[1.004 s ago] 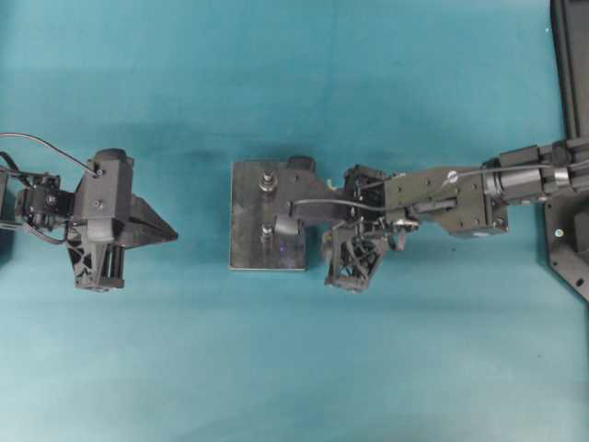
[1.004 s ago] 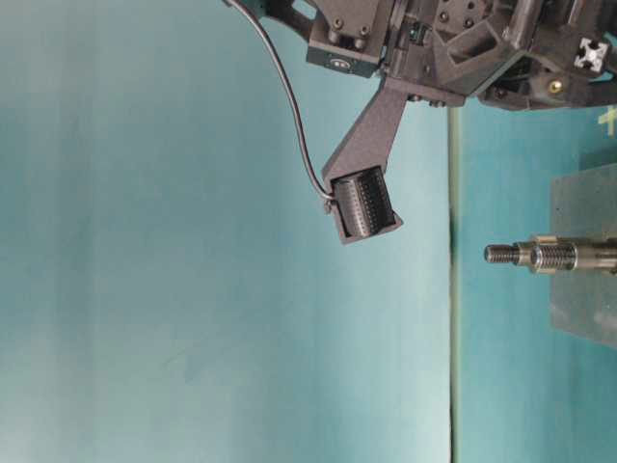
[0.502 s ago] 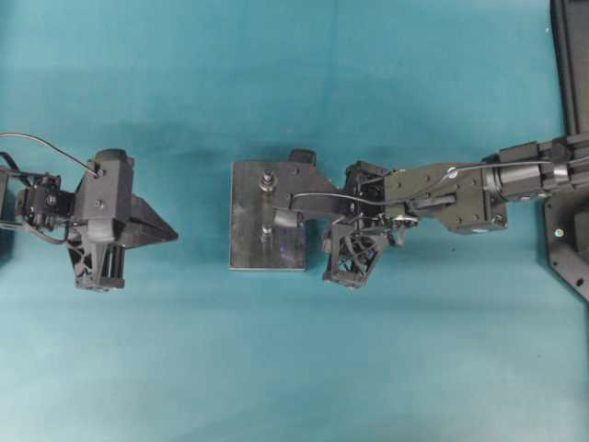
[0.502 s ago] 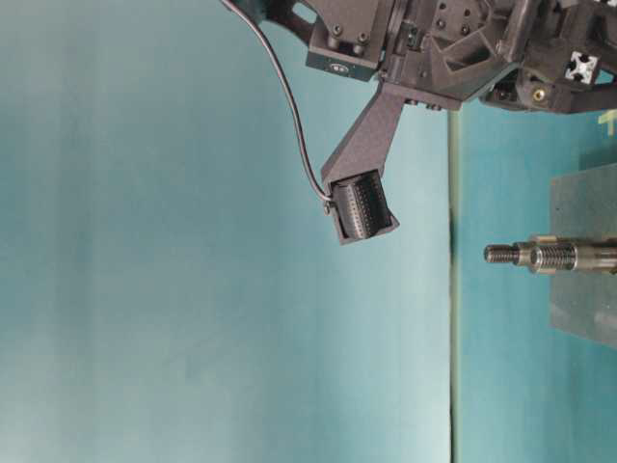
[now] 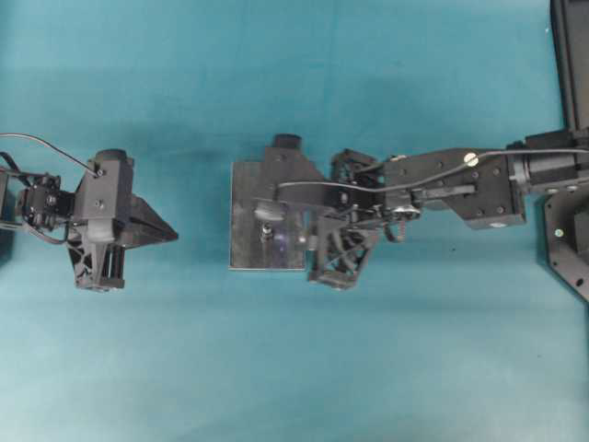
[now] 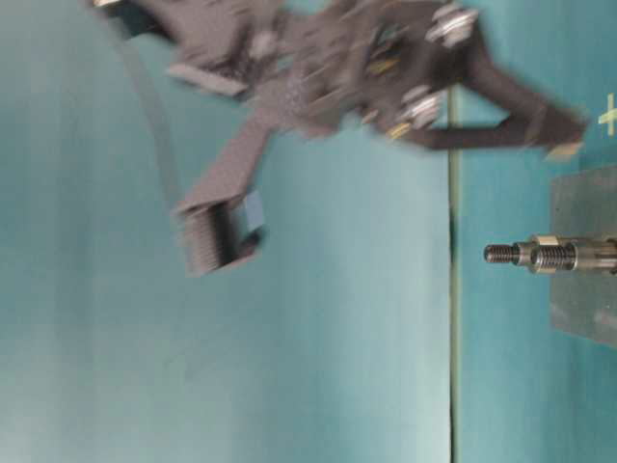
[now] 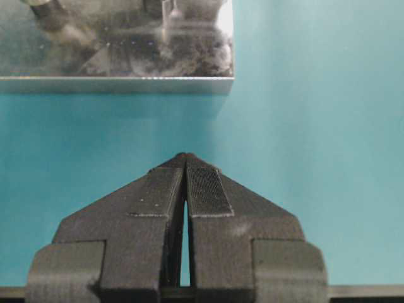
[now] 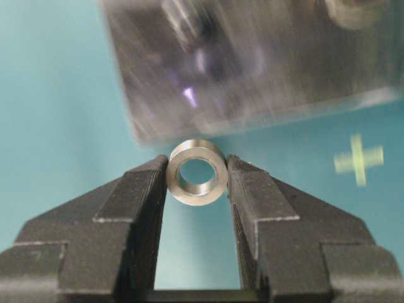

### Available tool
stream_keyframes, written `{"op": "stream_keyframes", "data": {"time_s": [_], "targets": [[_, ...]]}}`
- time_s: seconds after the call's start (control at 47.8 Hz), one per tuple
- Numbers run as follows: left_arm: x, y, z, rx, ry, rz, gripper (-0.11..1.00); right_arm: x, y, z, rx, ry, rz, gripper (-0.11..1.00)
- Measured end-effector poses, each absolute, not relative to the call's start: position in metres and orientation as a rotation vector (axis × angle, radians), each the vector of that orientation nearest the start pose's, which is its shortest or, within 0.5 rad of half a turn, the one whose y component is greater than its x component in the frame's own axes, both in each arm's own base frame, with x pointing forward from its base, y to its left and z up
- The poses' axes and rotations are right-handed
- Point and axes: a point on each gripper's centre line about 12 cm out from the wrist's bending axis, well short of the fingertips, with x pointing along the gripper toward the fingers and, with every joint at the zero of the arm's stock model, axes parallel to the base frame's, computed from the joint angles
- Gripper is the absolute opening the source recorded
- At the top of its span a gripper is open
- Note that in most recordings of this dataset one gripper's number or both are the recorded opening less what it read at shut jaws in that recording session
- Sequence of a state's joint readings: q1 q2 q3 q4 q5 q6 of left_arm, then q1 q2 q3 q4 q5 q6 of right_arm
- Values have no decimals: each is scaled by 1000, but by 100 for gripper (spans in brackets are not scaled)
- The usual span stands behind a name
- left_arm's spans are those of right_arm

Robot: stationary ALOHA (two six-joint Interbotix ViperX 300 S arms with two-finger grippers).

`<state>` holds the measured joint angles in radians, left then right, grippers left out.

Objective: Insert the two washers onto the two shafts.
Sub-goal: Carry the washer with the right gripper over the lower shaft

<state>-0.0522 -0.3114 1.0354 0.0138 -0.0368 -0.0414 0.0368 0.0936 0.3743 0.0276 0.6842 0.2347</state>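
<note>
A small silver washer (image 8: 197, 172) is pinched edge-on between the black fingers of my right gripper (image 8: 197, 174), its hole facing the camera. From overhead, the right gripper (image 5: 267, 210) reaches over the steel base plate (image 5: 247, 221), close to a threaded shaft (image 5: 267, 234) standing on it. At table level that shaft (image 6: 540, 255) rises from the plate, and the blurred right gripper (image 6: 564, 147) is beside and above its tip. My left gripper (image 7: 185, 158) is shut and empty, low over the table, short of the plate's edge (image 7: 113, 85).
The left arm (image 5: 101, 221) rests well to the left of the plate. A green cross mark (image 8: 358, 159) lies on the teal table beside the plate. A black frame (image 5: 571, 239) stands at the right edge.
The right arm has risen and shifted slightly sideways over the plate, carrying the washer, and is blurred with motion at table level. The left arm has not moved.
</note>
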Motion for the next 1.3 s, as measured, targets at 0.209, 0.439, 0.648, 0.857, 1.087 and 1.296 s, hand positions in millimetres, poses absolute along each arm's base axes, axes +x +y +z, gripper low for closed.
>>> {"op": "stream_keyframes", "data": {"time_s": [0.209,0.439,0.648,0.857,1.087,1.296], "targets": [[280,-15,157,-9,685,-41,0,423,17,187,184,1113,-81,32],[280,-15,157,-8,686,-43,0,438,17,179,155,1123,-67,33],[280,-15,157,-8,685,-43,0,446,14,178,138,1128,-68,32],[281,-16,157,-8,685,-44,0,445,8,175,111,1166,-83,32],[280,-16,157,-8,685,-44,0,447,7,175,100,1166,-85,32],[281,-16,157,-8,685,-44,0,451,8,170,100,1175,-85,32]]}}
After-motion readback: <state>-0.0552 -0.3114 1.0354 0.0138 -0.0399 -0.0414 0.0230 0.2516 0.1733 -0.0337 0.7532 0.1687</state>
